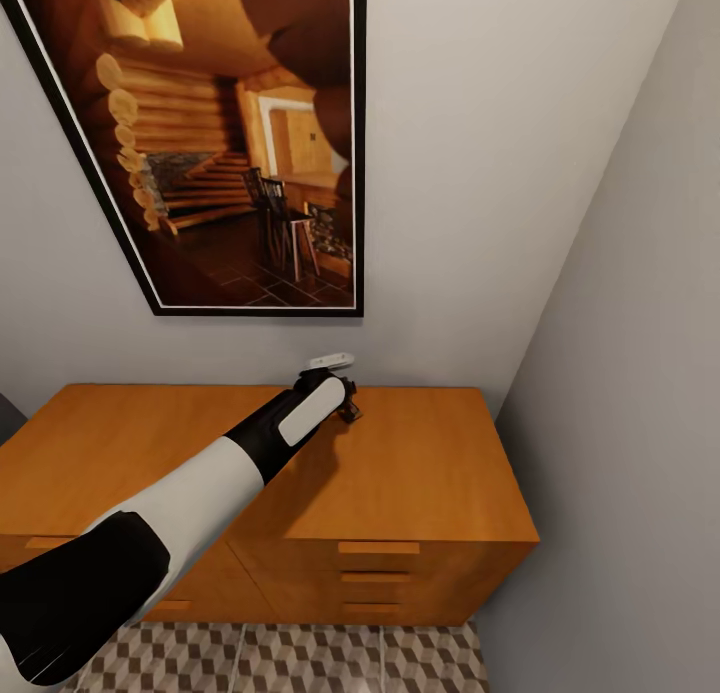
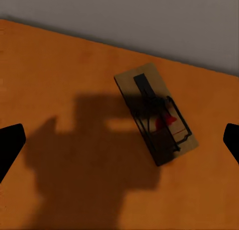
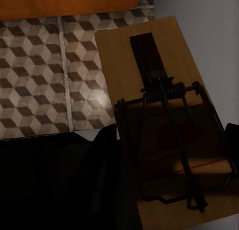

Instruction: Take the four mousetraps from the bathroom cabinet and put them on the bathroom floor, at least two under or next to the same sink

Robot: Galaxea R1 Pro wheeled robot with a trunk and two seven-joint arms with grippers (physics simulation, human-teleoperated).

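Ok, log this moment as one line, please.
left gripper: open, above mousetrap on cabinet top | right gripper: shut on mousetrap, over bathroom floor

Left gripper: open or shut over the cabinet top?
Open. In the left wrist view the left gripper has its dark fingers at opposite edges, spread wide, with the mousetrap lying flat on the cabinet, ungripped.

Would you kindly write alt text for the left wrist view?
A mousetrap lies flat and askew on the orange-brown cabinet top, near the grey wall. The left hand hovers open above it, casting a shadow across the wood.
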